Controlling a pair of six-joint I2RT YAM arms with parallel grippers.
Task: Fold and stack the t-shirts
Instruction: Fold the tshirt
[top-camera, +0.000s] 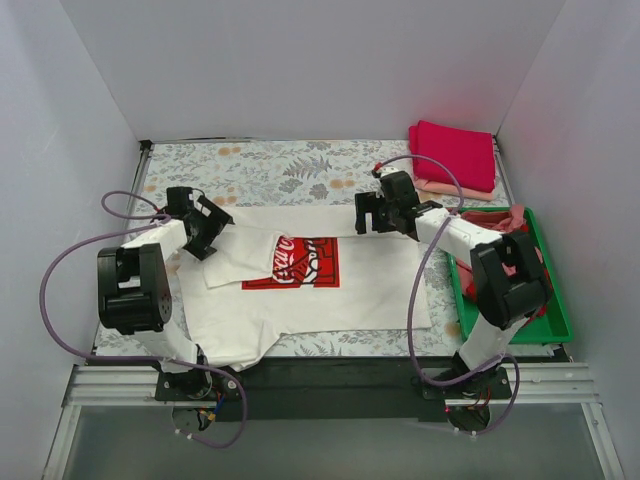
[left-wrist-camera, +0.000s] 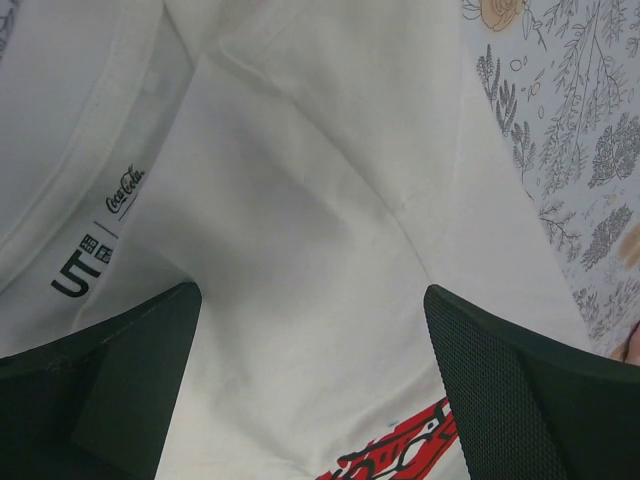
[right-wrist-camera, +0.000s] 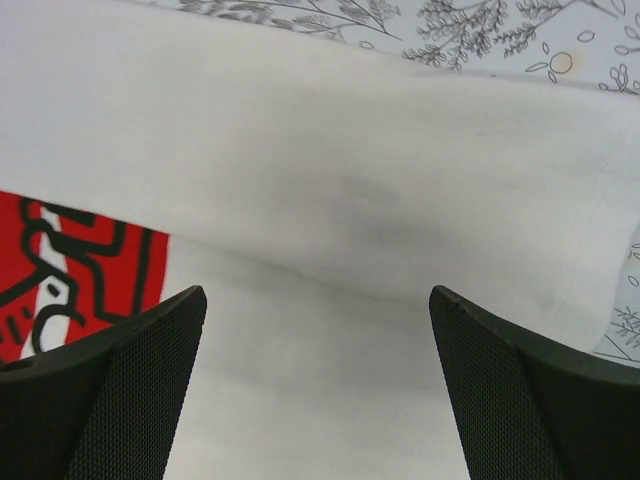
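Floral-patterned tablecloth covers the table. On it, dead centre, I've got 1 cream-white cotton t-shirt w/ red rectangular logo print. It's part-folded: the far edge is turned over as a flat band, the sleeve at its 10 o'clock is flapped inward onto the print, and the corner at 7 o'clock is rumpled. Neck label shows in left wrist cam.

1 green plastic tray at table's 3 o'clock holds crumpled red/dusty-pink cloth; can't count pcs. At 1 o'clock: 1 folded magenta shirt atop 1 pale pink folded shirt.

2 grippers. Left gripper is at shirt's 10 o'clock, right gripper at its 1 o'clock. Both have jaws spread wide, holding nothing, w/ cream cloth below them.
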